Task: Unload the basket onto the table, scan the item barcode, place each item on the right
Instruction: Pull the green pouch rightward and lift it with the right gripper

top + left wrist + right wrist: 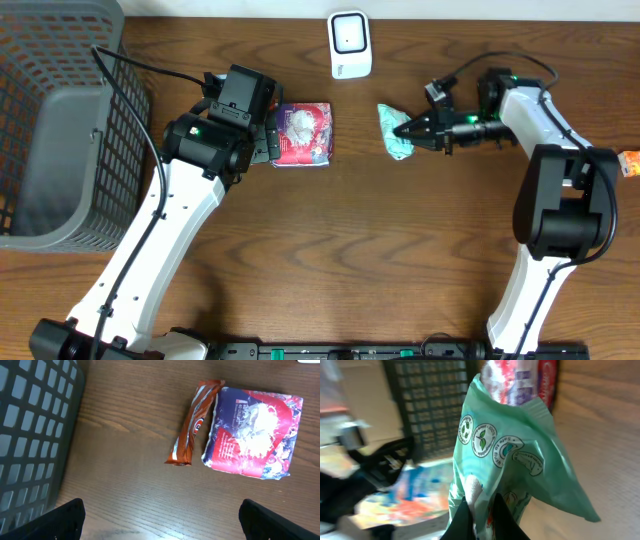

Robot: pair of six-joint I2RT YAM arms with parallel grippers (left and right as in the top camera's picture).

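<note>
Right gripper (pixel 480 516) is clenched on one end of the mint-green crinkled plastic packet (pixel 506 452), and the rest of the packet sticks out ahead of the jaws. Left gripper (pixel 160 510) is released, jaws wide and holding nothing. An orange-brown wrapped bar (pixel 195 422) and a red-blue-white foil pack (pixel 255 435) lie side by side on the wooden table (pixel 115 450) just ahead of its jaws.

Mock shop checkout: scanner (pixel 350 45), shopping basket (pixel 40 70).

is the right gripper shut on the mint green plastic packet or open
Shut on it: the right gripper pinches the mint-green plastic packet at its lower edge, wrist view.
</note>
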